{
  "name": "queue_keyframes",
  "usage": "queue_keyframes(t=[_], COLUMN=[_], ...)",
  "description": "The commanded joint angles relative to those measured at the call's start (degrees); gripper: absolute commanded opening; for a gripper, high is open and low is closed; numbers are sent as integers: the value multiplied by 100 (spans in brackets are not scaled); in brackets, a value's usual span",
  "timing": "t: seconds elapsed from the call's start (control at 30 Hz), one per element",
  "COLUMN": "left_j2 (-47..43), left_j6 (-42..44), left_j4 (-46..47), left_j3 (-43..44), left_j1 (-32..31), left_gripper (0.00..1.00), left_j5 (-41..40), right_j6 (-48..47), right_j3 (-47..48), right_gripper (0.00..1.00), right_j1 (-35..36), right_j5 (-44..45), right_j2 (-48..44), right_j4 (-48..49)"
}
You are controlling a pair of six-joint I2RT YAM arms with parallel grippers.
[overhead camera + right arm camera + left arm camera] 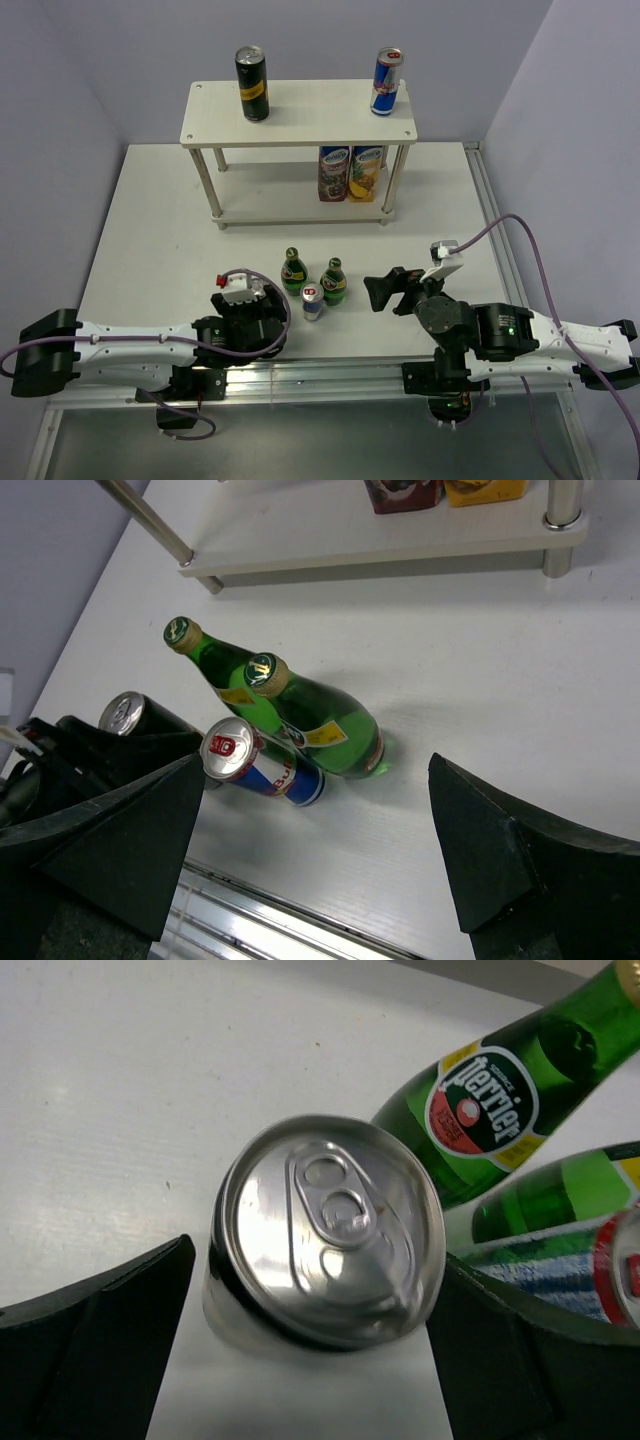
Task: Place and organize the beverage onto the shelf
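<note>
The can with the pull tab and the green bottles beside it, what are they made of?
The can looks like metal, probably aluminium: its lid is shiny silver, with a stamped pull tab and bright reflections. The Perrier bottles look like glass: see-through green and glossy, with printed labels that may be paper.

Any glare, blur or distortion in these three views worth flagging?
Left wrist: strong glare on the black can's silver lid, slightly soft; green glass bottles lean from wide-angle distortion. Right wrist: sharp, same lean. Top external: even light, only soft shadows under the pale wood shelf.
</note>
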Motion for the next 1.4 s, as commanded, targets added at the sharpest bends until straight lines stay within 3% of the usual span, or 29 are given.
queue_keyframes(t=[0.0, 0.13, 0.2, 0.23, 0.4, 0.43, 0.47, 0.53, 0.57, 0.73, 0.9, 1.07, 1.2, 1.37], left_j2=[114, 149, 245, 341, 544, 536, 483, 273, 194, -246, -256, 596, 1351, 2450], left_j6=[1182, 1659, 1669, 1651, 1738, 1747, 1713, 1695, 1703, 2633, 4774, 5937, 6230, 6423], left_j4=[1352, 2415, 2471, 2462, 2471, 2427, 2192, 1840, 1629, 336, 633, 695, 626, 248], left_j3=[-256, -686, -723, -697, -565, -486, -424, -110, 40, 1575, 3280, 4909, 6514, 8177], left_j1=[349, 876, 991, 1096, 1211, 1229, 1229, 1229, 1229, 1360, 2062, 3345, 4469, 5069], left_gripper=[99, 99, 95, 81, 55, 46, 24, 6, 3, 0, 0, 0, 0, 0], left_j5=[88, 483, 502, 554, 511, 519, 493, 449, 423, 256, 1036, 1976, 2856, 3358], right_j6=[127, 162, 223, 250, 320, 312, 320, 329, 364, 391, 277, 180, 206, 294], right_j3=[-99, -143, -143, -143, -204, -213, -231, -231, -222, -240, -328, -398, -442, -635], right_gripper=[100, 100, 100, 100, 100, 100, 100, 100, 100, 100, 100, 100, 100, 100], right_j1=[43, 34, 34, 42, 34, 42, 43, 43, 43, 34, 34, 34, 34, 34], right_j5=[175, 193, 228, 236, 289, 280, 280, 298, 307, 342, 368, 316, 246, 149], right_j2=[-27, 17, 26, 35, -26, -53, -71, -97, -106, -202, -264, -247, -194, -176], right_j4=[-25, -60, -129, -156, -209, -183, -174, -218, -253, -323, -166, 10, 72, 169])
